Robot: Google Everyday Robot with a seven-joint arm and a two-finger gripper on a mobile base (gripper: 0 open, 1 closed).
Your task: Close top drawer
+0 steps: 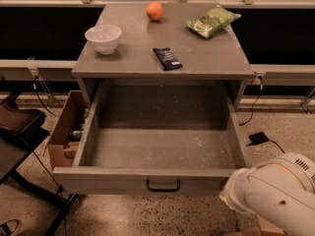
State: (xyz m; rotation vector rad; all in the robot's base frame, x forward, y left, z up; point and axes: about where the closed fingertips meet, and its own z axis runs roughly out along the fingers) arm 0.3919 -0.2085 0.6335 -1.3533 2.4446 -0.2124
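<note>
One top drawer (157, 151) stands wide open, front toward near side, black handle (163, 185) mid-front. Desk (211, 58) carries bowl (103, 37), orange (154, 11), green bag (212, 21). White arm (275, 195) near right, beside drawer's front corner. Gripper you cannot make out for sure; jaws' state you cannot tell.

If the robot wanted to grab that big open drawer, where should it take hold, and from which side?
Probably the small black loop handle at mid-front of the top drawer, approached from the front: it juts from the flat panel and sits centred, so the drawer should slide straight. The white arm is at lower right, though you cannot make out its gripper for sure.
</note>
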